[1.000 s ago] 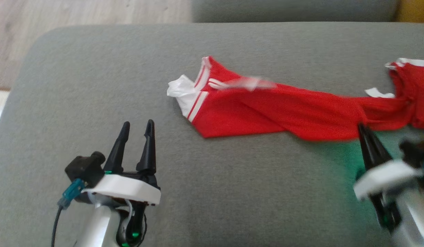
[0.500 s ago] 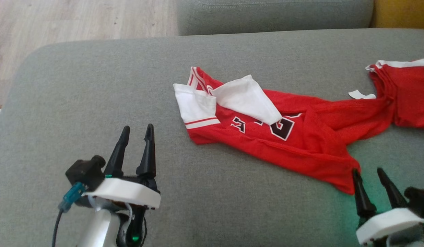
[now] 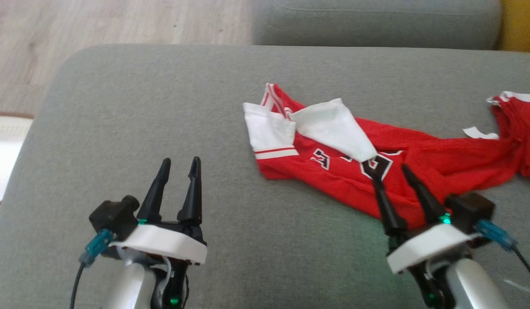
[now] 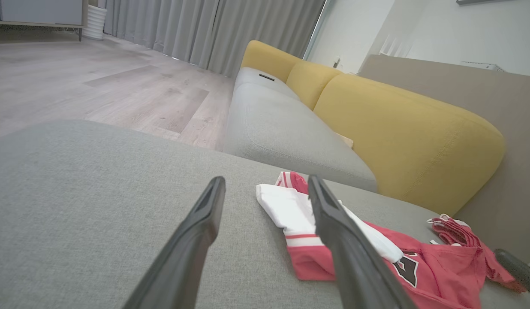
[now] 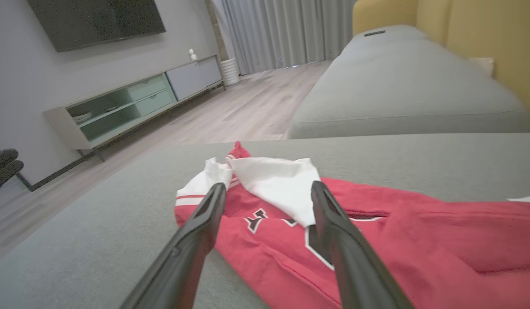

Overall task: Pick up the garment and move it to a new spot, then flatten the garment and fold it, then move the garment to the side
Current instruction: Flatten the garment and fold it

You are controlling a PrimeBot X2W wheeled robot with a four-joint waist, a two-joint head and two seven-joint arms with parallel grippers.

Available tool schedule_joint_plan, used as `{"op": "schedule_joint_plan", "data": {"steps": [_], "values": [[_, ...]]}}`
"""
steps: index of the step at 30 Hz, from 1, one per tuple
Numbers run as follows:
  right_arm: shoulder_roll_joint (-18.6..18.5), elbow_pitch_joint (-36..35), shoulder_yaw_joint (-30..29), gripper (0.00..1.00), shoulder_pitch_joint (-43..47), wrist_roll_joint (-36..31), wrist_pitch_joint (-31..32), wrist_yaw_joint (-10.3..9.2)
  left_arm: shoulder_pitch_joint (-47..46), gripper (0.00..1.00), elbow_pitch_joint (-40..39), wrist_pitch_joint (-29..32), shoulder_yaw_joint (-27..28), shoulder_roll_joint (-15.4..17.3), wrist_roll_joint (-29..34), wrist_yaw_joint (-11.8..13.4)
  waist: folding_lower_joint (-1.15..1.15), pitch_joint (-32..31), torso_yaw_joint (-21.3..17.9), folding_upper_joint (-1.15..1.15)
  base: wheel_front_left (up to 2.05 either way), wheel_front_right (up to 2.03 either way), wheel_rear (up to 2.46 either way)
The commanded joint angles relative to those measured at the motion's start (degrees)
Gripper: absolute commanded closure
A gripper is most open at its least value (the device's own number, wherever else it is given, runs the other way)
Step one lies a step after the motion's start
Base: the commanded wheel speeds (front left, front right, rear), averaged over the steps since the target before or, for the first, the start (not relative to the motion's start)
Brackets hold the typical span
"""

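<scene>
The garment (image 3: 423, 161) is a red jersey with white sleeves and black-and-white letters. It lies crumpled on the grey cushion (image 3: 162, 107), stretching from the middle to the right edge. One white sleeve (image 3: 338, 128) is folded over its chest. My right gripper (image 3: 389, 169) is open at the garment's near edge, fingers pointing over the letters, nothing between them. In the right wrist view the right gripper (image 5: 268, 186) frames the white sleeve of the garment (image 5: 419, 231). My left gripper (image 3: 180, 159) is open and empty, left of the garment (image 4: 441, 262); the left wrist view shows the left gripper (image 4: 266, 180) over bare cushion.
Behind the cushion is a grey sofa seat (image 3: 376, 21) with yellow back cushions (image 4: 398, 128). Wooden floor (image 3: 97, 25) lies beyond the cushion's rounded far-left corner. A low TV cabinet (image 5: 132, 103) stands along the wall. The cushion's left half is bare.
My right gripper has opened and let go of the garment, which went from pulled taut to lying slack. The right gripper then moved left over its near edge. The camera shifted slightly.
</scene>
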Motion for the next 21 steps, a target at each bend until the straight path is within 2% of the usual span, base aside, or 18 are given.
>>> {"op": "schedule_joint_plan", "data": {"steps": [1,7,14,21], "values": [[-0.3,0.5,3.4,0.00,-4.8,1.1,0.6,-0.05,-1.0,0.00,-2.5,-0.3,1.0,0.2,0.2,0.0,0.00,1.1,2.1,0.00,0.00,0.00,0.00],[-1.2,7.4,8.4,0.00,-11.7,3.8,3.6,-0.05,-1.6,0.00,-2.4,-0.3,-0.8,0.2,-0.2,0.1,0.00,3.0,6.1,0.00,0.00,0.00,0.00],[-1.5,19.0,10.1,0.00,-20.5,13.1,8.4,-0.05,-2.6,0.00,-2.0,-0.3,-3.4,0.2,-1.3,0.3,0.00,5.4,11.8,0.00,0.00,0.00,0.00],[-3.8,26.3,13.3,0.00,-27.8,19.5,10.8,-0.05,-3.2,0.00,-1.9,-0.3,-4.6,0.2,-2.4,0.8,0.00,7.1,15.9,0.00,0.00,0.00,0.00]]}}
